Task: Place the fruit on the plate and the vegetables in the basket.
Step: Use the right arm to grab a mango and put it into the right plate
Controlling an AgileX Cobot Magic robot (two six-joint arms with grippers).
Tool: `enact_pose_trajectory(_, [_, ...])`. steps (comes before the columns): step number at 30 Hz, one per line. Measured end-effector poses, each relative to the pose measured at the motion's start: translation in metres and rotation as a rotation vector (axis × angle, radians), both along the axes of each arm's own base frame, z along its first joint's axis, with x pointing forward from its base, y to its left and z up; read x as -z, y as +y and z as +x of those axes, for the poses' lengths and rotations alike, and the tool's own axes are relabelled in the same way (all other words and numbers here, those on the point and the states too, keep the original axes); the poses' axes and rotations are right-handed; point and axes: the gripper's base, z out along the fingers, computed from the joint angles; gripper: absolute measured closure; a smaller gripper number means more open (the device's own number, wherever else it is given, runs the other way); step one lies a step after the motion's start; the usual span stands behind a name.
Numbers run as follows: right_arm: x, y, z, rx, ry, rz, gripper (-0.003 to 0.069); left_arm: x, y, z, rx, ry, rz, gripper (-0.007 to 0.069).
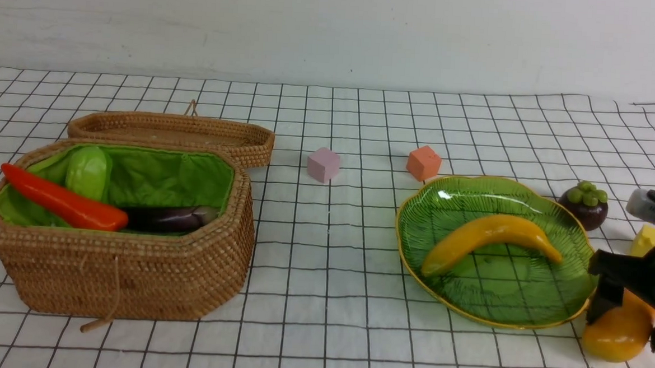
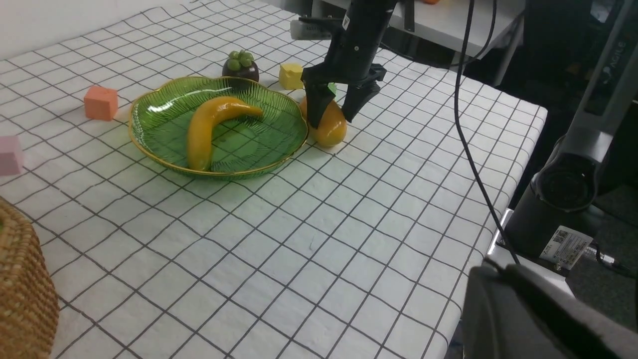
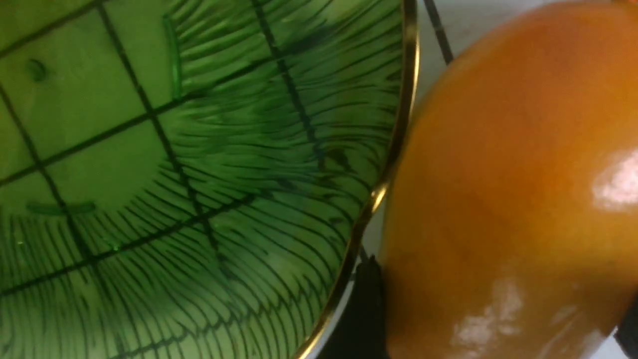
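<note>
A: White cloth with a black grid covers the table, against a plain pale wall.

B: And the mango?

A: On the cloth beside the plate, between the right gripper's spread jaws. The banana lies on the plate. The left gripper is closed, unseen.

Robot lab: gridded tablecloth, toy produce, bare white wall.

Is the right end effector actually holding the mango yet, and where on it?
Not yet. The right end effector is open, jaws straddling the mango across its upper middle; the mango sits on the table beside the plate.
</note>
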Motion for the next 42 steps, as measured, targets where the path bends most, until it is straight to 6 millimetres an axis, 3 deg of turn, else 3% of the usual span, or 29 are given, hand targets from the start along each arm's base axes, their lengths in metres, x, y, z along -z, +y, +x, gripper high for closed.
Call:
enact_pose_trajectory(10, [0.007, -0.009, 0.005, 0.060, -0.013, -0.044, 0.0041, 0.000, 0.000, 0.000, 0.004, 0.005, -0.002, 0.0637])
enact_pose_trajectory(15, [0.028, -0.018, 0.008, 0.074, 0.047, -0.047, 0.0049, 0.000, 0.000, -0.001, 0.004, 0.010, -0.005, 0.0637])
enact_pose_trajectory(25, [0.029, -0.022, 0.008, 0.030, 0.052, -0.050, 0.0097, 0.000, 0.000, -0.001, 0.003, 0.016, -0.007, 0.0637])
enact_pose_trajectory(30, [0.014, -0.019, -0.004, 0.015, 0.103, -0.039, 0.0097, 0.000, 0.000, -0.001, 0.003, 0.016, -0.007, 0.0637])
enact_pose_trajectory(32, [-0.010, -0.013, -0.013, 0.005, 0.070, -0.029, 0.0097, 0.000, 0.000, 0.000, -0.001, 0.010, -0.007, 0.0637])
enact_pose_trajectory(36, [-0.058, 0.020, -0.024, -0.036, -0.124, 0.032, 0.0097, -0.005, 0.001, 0.004, -0.039, -0.045, -0.043, 0.0637])
enact_pose_trajectory(37, [-0.060, 0.022, -0.024, -0.042, -0.135, 0.031, 0.0097, -0.005, 0.001, 0.004, -0.040, -0.046, -0.042, 0.0637])
enact_pose_trajectory(38, [-0.072, 0.041, -0.023, -0.076, -0.236, 0.058, 0.0097, -0.010, 0.002, 0.006, -0.063, -0.083, -0.079, 0.0637])
enact_pose_trajectory(42, [-0.073, 0.063, -0.013, -0.142, -0.347, 0.063, 0.0097, -0.016, 0.002, 0.008, -0.085, -0.124, -0.130, 0.0637])
